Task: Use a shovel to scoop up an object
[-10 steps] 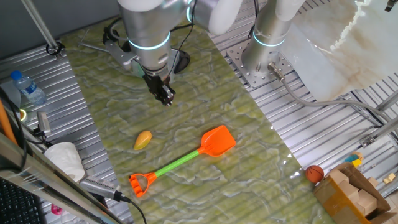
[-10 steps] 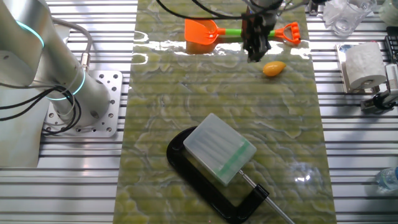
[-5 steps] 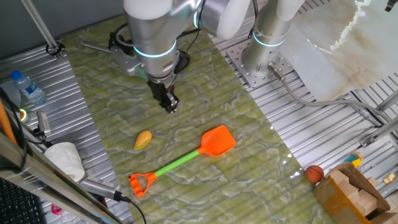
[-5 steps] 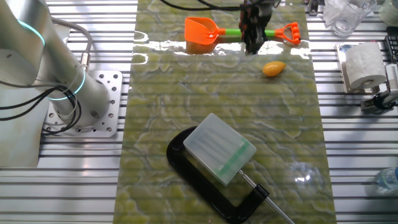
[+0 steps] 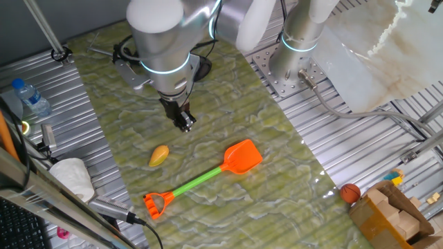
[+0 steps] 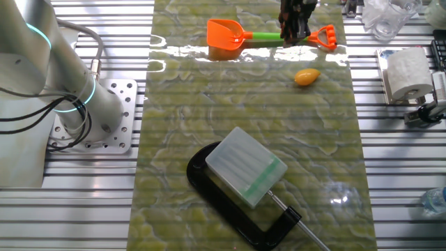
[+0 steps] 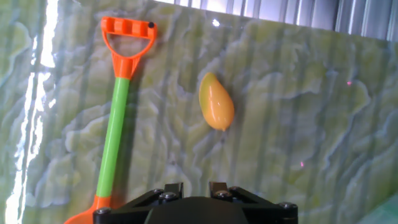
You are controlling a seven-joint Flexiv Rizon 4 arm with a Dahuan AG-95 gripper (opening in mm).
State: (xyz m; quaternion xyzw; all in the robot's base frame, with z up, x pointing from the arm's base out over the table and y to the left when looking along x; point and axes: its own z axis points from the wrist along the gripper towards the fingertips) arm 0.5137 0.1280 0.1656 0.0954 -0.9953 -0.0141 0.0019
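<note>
While jaws (image 5: 184,125) hover, shovel (image 5: 203,177) lies apart.

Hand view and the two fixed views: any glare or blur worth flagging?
Hand view: a bright glare streak runs down the mat left of the shovel; the yellow fruit is sharp. The other fixed view: white glare on the mat beside the shovel's blade. One fixed view: evenly lit, only faint shine near the mat's right edge.

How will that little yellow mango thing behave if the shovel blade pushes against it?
The mango looks smooth and rounded, so it will probably roll or skid ahead of the shovel blade. It lies free on the mat, likely light, so nothing stops it.
</note>
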